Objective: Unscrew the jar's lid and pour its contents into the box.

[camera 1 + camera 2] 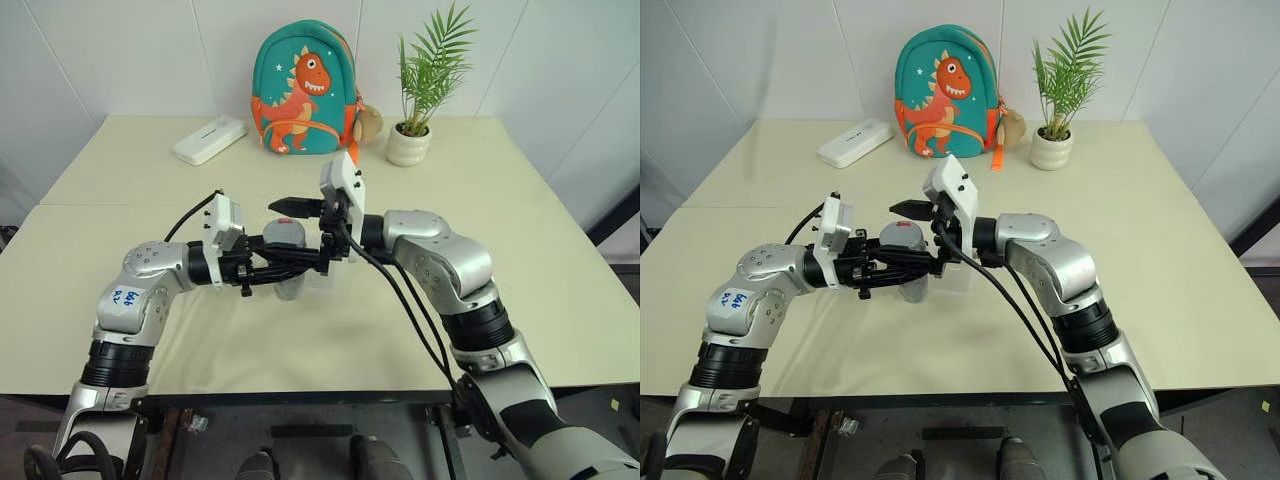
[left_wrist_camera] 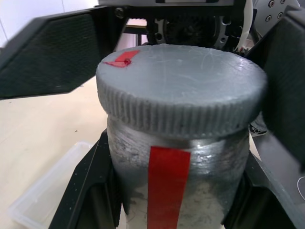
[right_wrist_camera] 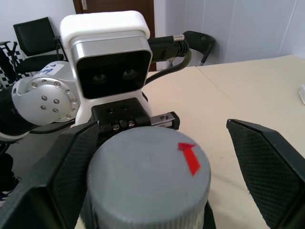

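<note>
Cream desk (image 1: 560,290) against a white wall. The jar (image 2: 178,176) is gripped around its body by the left claw (image 2: 176,210), held above the desk's near-centre. Lid (image 2: 183,83) is seated on the jar. Right claw (image 3: 157,167) is spread wide, fingers (image 3: 267,162) flanking the lid. Box (image 2: 45,191) lies beneath the jar.

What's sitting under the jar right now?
Below the jar, held by the left tool, part of the clear box shows on the table. The jar hides the rest.
</note>
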